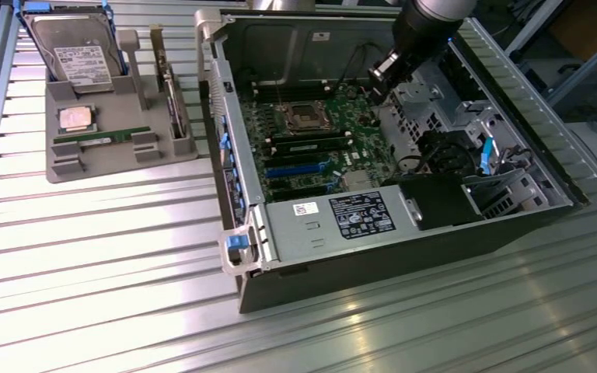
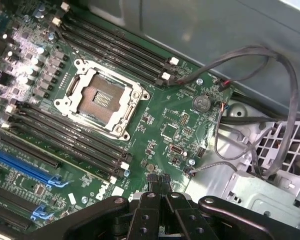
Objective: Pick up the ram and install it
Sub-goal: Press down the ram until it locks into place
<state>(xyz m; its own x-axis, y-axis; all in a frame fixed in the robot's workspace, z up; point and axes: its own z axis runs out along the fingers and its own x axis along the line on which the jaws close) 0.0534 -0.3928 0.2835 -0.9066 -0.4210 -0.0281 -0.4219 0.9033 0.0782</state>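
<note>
Exterior view: the arm reaches down into the open computer case, its gripper hanging low above the motherboard, close to the far end of the case and toward the exterior view's right of the empty processor socket. Wrist view shows the gripper with its 2 black fingers pressed together and nothing between them, poised just over the green board beside the socket and the long black memory slots. 1 ram lies flat in the grey holder tray on the table, well apart from the gripper, toward the exterior view's left of the case; it sits in a slot near the tray's front edge. A second long, thin board stands on edge along the tray's side nearest the case; whether it is a ram I cannot tell. Also in the tray are a square silver processor chip and, behind it, a hard drive with a white label, propped upright. A power supply box fills the near end of the case.
</note>
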